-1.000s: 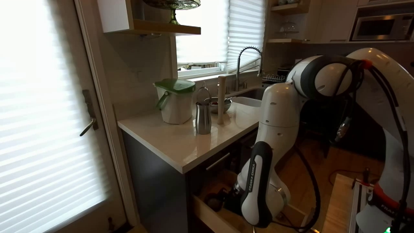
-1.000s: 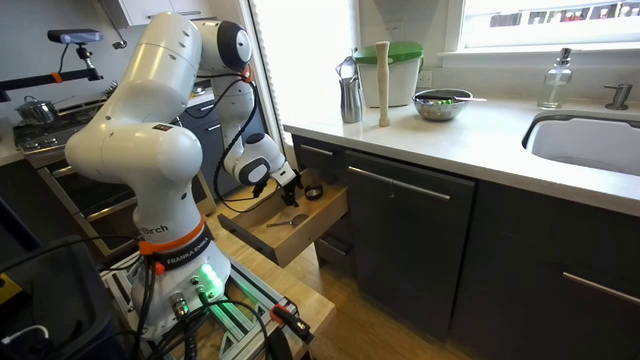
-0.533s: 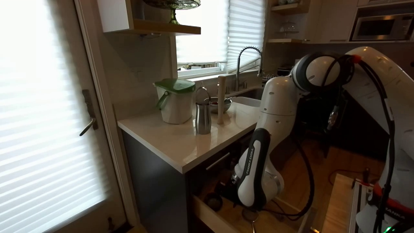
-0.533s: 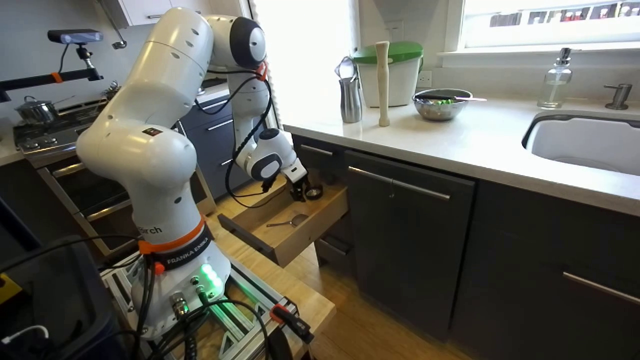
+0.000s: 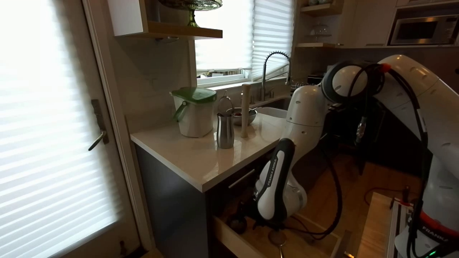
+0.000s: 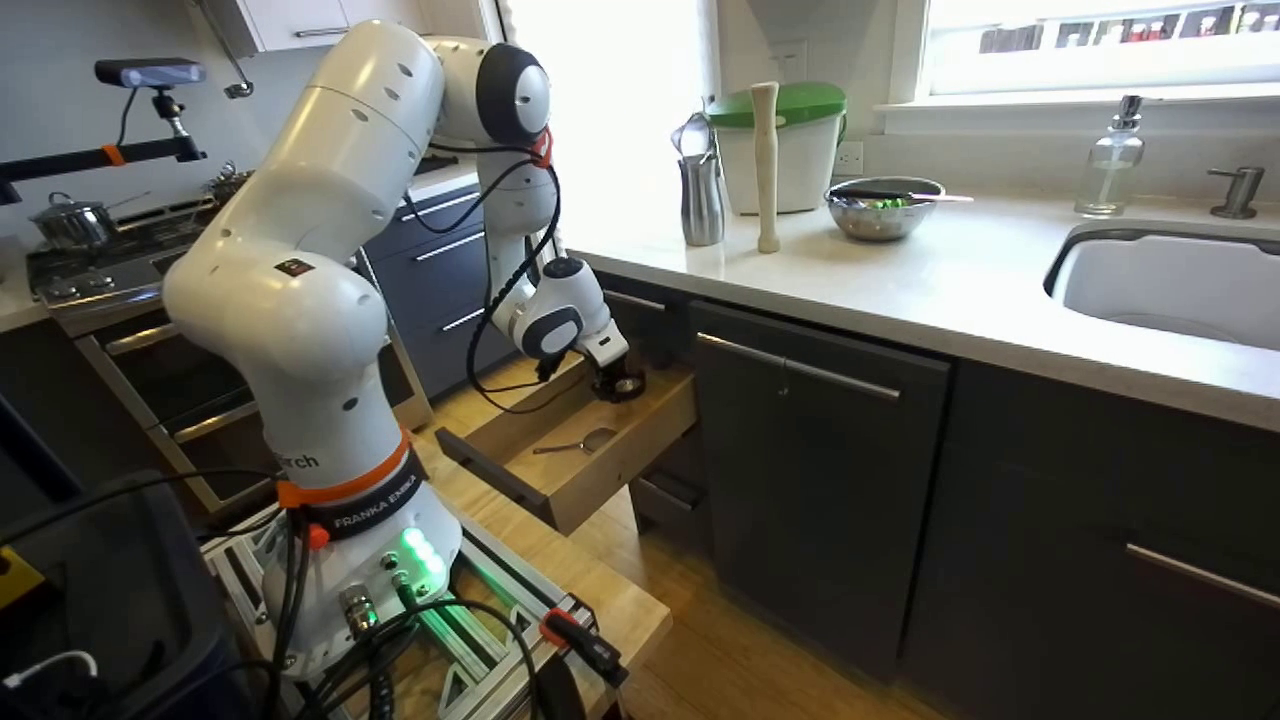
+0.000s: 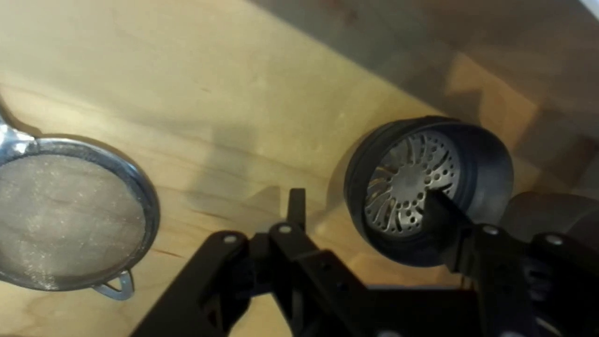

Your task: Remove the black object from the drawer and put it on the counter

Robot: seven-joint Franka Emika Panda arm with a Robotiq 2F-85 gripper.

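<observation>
Two kitchen things lie in plain sight on the pale wooden floor of the drawer (image 7: 262, 93) in the wrist view. On the left is a strainer (image 7: 65, 210), its fine mesh ringed in metal and its handle running out of sight. Next comes the end effector (image 7: 367, 201), its fingers spread apart: one finger (image 7: 296, 210) is over bare wood just beside the black object (image 7: 407, 180), and the other finger (image 7: 440, 210) crosses in front of that object's hollow, covering part of its pierced metal middle. The left side of the round rim thus shows between the two fingers; whether either of them touches it, I cannot tell. Farther right, a dark rounded shape (image 7: 538, 213) is too dim to name. In an exterior view, the arm (image 6: 330, 165) reaches from the left down into the drawer, and the end effector is right at the black object, which lies deeper in the drawer than the strainer. To the right and above runs the countertop (image 6: 980, 285), carrying, in order, a tall metal cup (image 6: 702, 205), a wooden stick (image 6: 766, 160) in front of a green-lidded bin (image 6: 815, 150), a bowl (image 6: 880, 222) and a soap bottle (image 6: 1115, 165) near the sink (image 6: 1160, 272).
</observation>
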